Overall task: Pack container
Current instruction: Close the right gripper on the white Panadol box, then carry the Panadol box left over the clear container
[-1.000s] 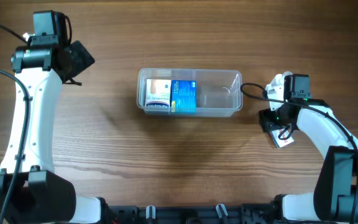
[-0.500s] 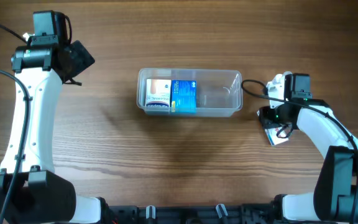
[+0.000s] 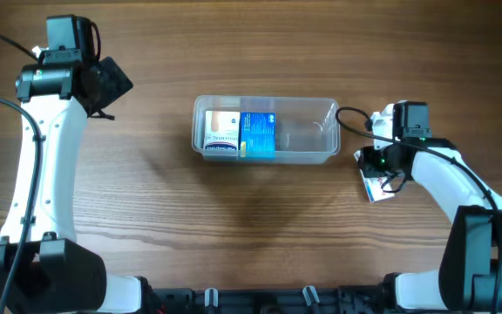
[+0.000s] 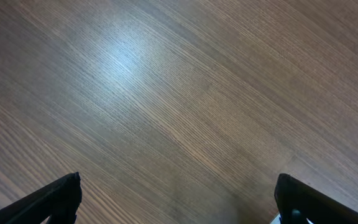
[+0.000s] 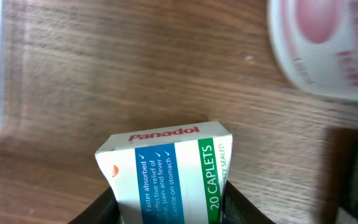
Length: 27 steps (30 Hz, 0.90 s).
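The worktop (image 3: 164, 201) is brown wood with a fine grain running across it; in the left wrist view a patch of light glare shows on its surface. The container (image 3: 265, 130) stands at the middle of the worktop, long side across. A white-and-orange box (image 3: 222, 131) and a blue box (image 3: 258, 135) lie side by side in its left half.

Left arm: the white link runs from the near left edge up to the far left corner. The left tool (image 3: 103, 83) hangs over bare wood, well apart from the container. Its two black fingers (image 4: 55, 196) stand wide apart with nothing between them.

Right arm: the white link bends in from the near right edge. The right tool (image 3: 377, 170) sits just beside the right end of the container and is clamped on a Panadol box (image 5: 166, 174), which shows white, blue and green faces. A white round item (image 5: 328, 50), blurred, lies near, on the far side of the tool
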Available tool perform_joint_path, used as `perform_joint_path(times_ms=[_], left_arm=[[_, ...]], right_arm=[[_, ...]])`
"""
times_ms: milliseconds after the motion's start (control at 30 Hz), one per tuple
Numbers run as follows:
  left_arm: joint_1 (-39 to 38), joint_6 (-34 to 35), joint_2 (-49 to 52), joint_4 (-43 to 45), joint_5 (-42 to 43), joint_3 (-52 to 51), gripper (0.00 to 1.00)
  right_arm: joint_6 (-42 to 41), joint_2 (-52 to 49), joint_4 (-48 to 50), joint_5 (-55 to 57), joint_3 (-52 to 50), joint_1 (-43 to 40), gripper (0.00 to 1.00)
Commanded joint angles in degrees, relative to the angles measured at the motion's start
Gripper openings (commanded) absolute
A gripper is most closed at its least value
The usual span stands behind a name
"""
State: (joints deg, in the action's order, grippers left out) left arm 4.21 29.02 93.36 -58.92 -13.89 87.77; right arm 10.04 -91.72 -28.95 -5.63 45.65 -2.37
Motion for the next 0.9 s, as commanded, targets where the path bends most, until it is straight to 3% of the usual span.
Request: perform_joint_path(times_ms=[0, 867], left_arm=[[0.2, -0.2, -0.3, 0.1, -0.7, 0.6, 1.0], [0.2, -0.2, -0.3, 0.1, -0.7, 0.6, 1.0]], right_arm=[[-1.2, -0.6, -2.4, -0.2, 3.0, 1.7, 0.4], [-0.9, 10.3, -18.5, 1.5, 24.7, 4.0, 0.39]])
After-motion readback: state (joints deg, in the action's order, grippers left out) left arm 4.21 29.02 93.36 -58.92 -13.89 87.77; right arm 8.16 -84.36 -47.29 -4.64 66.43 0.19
